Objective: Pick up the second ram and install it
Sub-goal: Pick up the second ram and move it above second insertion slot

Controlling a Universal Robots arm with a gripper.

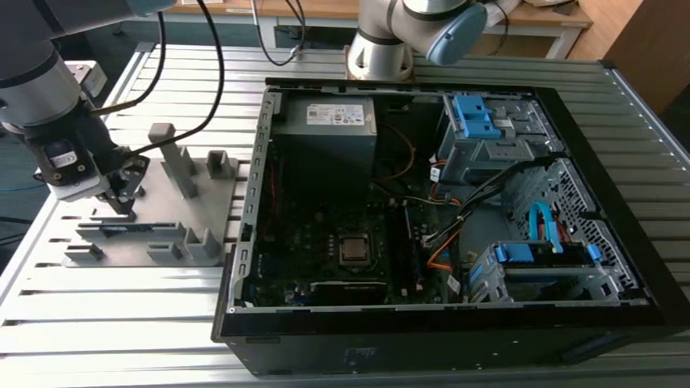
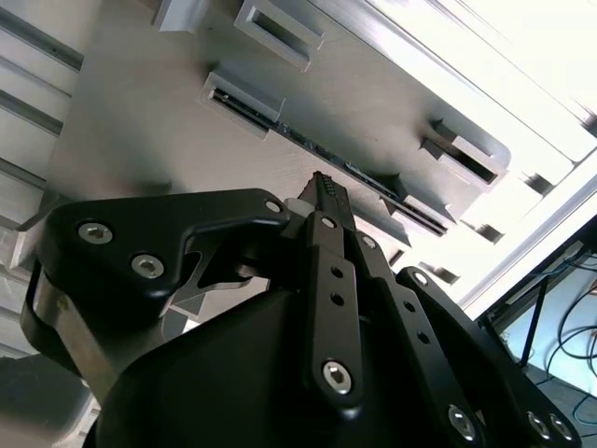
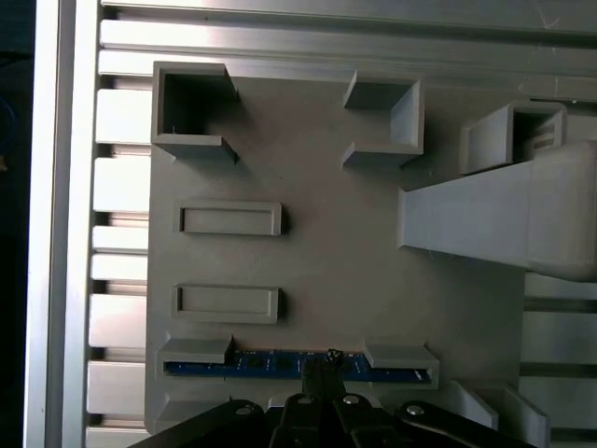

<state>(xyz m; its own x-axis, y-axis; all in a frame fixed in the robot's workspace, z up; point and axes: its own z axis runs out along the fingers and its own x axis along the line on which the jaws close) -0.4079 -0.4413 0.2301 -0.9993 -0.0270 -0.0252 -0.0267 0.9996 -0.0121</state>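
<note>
The second ram (image 3: 270, 363) stands on edge in the slot of a grey holder plate (image 3: 326, 271), showing as a thin blue-dark strip between two grey blocks; the strip of the ram (image 2: 373, 179) also shows in the second wrist view. My gripper (image 3: 322, 359) sits right over the strip's middle, its black fingers (image 2: 326, 201) drawn together at the ram's top edge with no gap between them. On the exterior view's left, the gripper (image 1: 123, 208) reaches down onto the holder plate (image 1: 205, 202), where the ram (image 1: 116, 229) lies.
The open computer case (image 1: 257, 162) lies at centre and right, its motherboard (image 1: 334, 242) exposed and blue drive brackets (image 1: 474, 117) at the far side. A tall grey post (image 1: 178, 162) rises from the holder plate beside my gripper. A second arm's base (image 1: 383, 40) stands behind the case.
</note>
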